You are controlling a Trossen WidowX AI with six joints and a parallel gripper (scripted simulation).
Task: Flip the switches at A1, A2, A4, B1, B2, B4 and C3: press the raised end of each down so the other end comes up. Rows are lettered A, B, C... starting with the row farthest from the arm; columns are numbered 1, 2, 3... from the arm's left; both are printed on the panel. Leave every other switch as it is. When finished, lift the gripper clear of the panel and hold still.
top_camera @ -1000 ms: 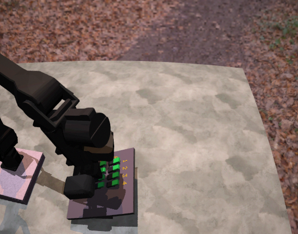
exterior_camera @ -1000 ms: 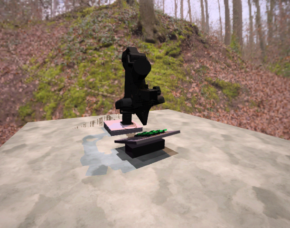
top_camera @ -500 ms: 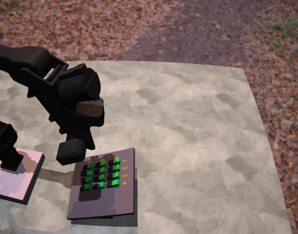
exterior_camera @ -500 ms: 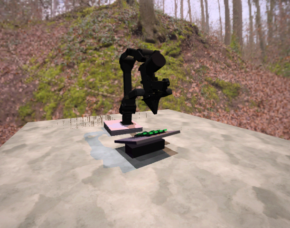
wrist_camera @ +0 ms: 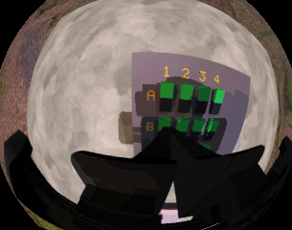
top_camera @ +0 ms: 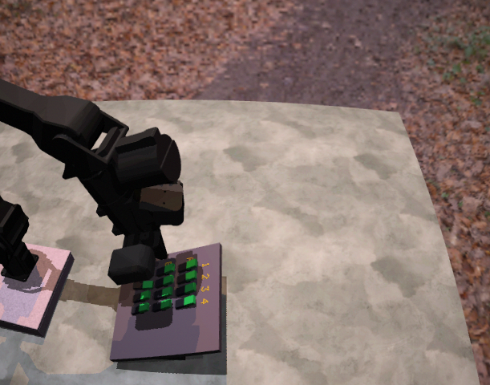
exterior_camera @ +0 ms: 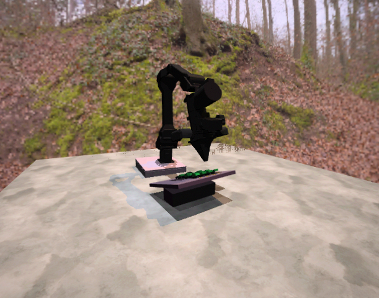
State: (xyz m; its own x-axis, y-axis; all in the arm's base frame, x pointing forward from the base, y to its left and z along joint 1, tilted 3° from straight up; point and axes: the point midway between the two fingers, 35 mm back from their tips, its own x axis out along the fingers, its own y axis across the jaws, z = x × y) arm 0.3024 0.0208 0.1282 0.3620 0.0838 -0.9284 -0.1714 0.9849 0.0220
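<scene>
Across the back of the exterior view, a slope is covered by fallen leaves point(top_camera: 132, 50) point(exterior_camera: 25, 64) and green moss point(exterior_camera: 67, 108). In front of it, a mottled, pale stone-like bench point(top_camera: 298, 207) point(exterior_camera: 263, 224) point(wrist_camera: 78, 96) is seen, with the arm's shadow point(exterior_camera: 131, 195) cast on its left half. At the far left of the bench, a pink base plate point(top_camera: 62, 258) point(exterior_camera: 144, 161) is set, and on it the black arm point(top_camera: 81, 119) point(exterior_camera: 167, 108) is mounted. To the right, the end effector point(top_camera: 165, 256) point(exterior_camera: 205, 159) point(wrist_camera: 168, 132) is held above the switch panel point(top_camera: 207, 331) point(exterior_camera: 168, 185) point(wrist_camera: 193, 62), its fingers together and nothing gripped; a gap is left beneath its tips. The panel is tilted on a dark block point(exterior_camera: 189, 194), nearer than the base plate and near the middle of the scene. Green-and-black rocker switches point(top_camera: 188, 301) point(exterior_camera: 199, 174) point(wrist_camera: 218, 96) are carried on it, with yellow letters and numbers printed alongside. Behind, a thick tree trunk point(exterior_camera: 192, 25) is seen on the slope; farther right, thin trunks point(exterior_camera: 310, 25) are set against a pale sky.
</scene>
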